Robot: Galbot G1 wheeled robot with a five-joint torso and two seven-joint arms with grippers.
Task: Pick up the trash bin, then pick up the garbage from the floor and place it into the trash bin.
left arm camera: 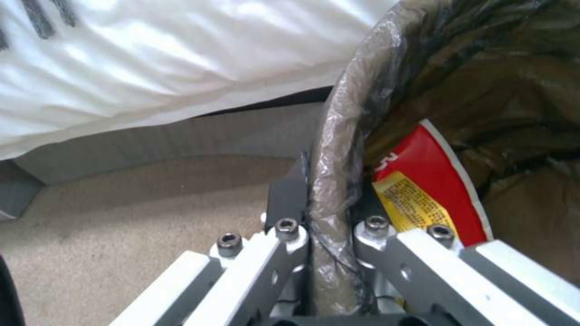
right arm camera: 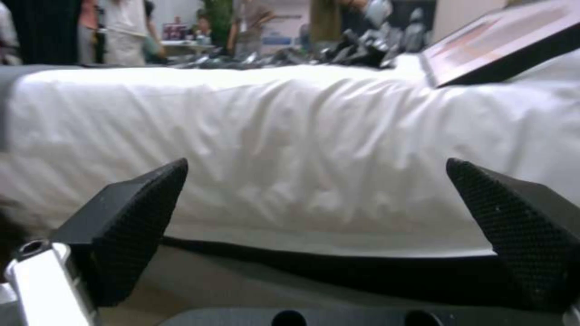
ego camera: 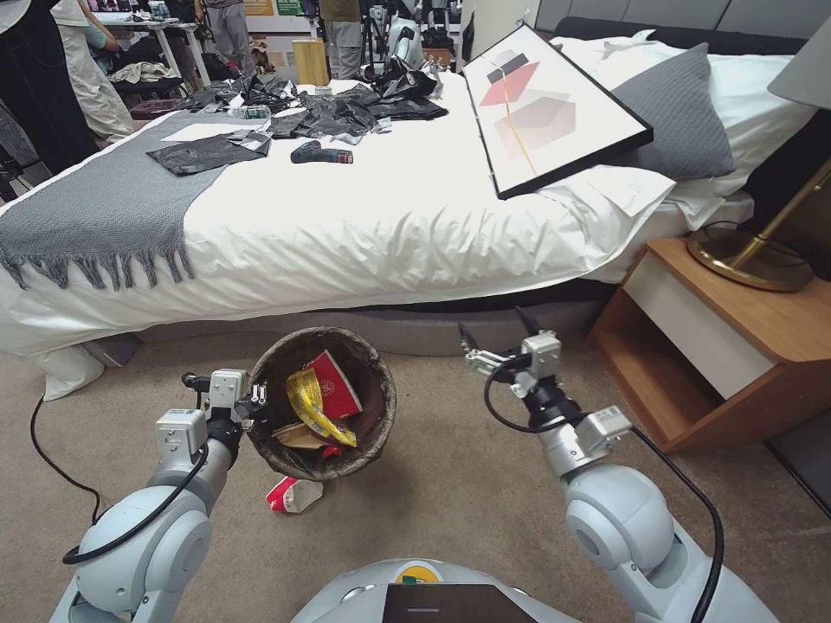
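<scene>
Beige carpet floor (ego camera: 450, 484) beside white bed (ego camera: 346, 225) | left tool (left arm camera: 329, 213) clamped on bag-lined rim, holding small round brown trash bin (ego camera: 322, 403) tilted for loading | right tool (right arm camera: 314, 226) wide, empty | red-white carton (ego camera: 293, 495) on floor, just below bin.

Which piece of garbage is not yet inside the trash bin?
The red-white carton, lying on the carpet beside the trash bin; the yellow wrapper and red carton are inside.

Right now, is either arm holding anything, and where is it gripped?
The left gripper pinches the trash bin by its bag-covered rim. The right gripper is open, holding nothing.
</scene>
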